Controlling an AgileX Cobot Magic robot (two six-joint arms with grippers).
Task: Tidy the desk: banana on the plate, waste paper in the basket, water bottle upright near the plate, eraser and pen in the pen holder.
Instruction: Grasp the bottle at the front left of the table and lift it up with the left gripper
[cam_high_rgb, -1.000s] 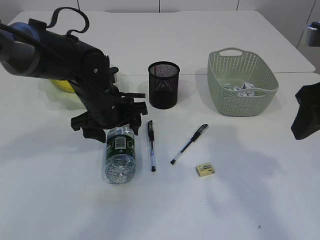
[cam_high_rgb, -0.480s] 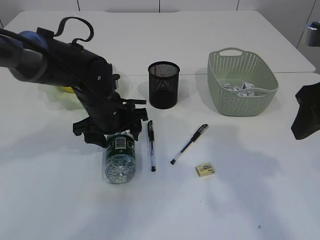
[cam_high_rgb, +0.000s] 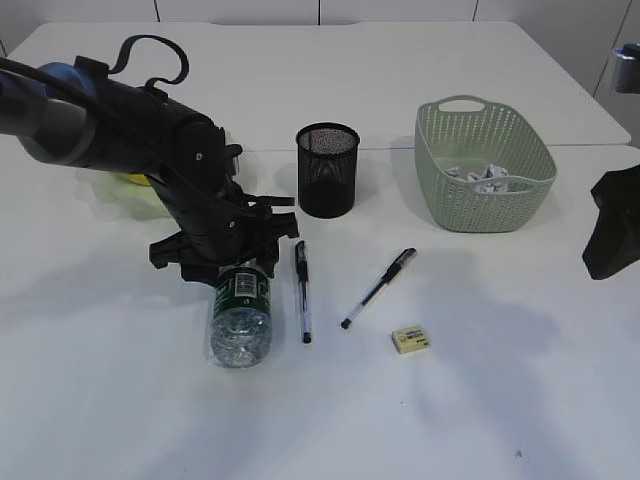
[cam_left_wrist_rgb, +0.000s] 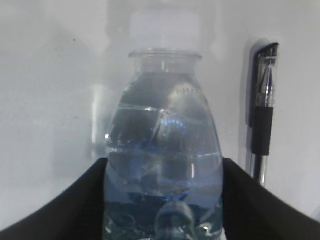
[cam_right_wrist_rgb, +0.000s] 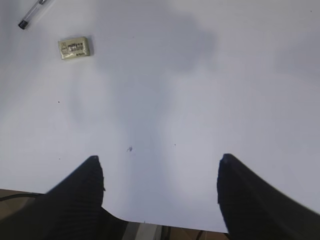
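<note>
Right now your left gripper sits low over the water bottle, which lies on its side on the white table, cap end pointing away from the camera in the exterior view. From the left wrist view, the two dark fingers flank the clear bottle on both sides and appear to touch it, but you cannot tell from these pictures whether they are clamped on it or merely resting against it. The white cap points away from the wrist camera.

Just beside the bottle lies one pen, roughly parallel to it; you also see it at the right edge of the left wrist view. A second pen lies at a slant further right, and the yellowish eraser sits near its tip. The black mesh pen holder stands upright behind the pens. The green basket stands to the right, with crumpled paper inside it. Behind your left arm, something yellow shows on a pale plate, mostly hidden.

Your right gripper is spread wide, holding nothing, over bare table; the eraser is well apart from it, toward the top left of its wrist view. In the exterior view it shows only as a dark shape at the right edge.
</note>
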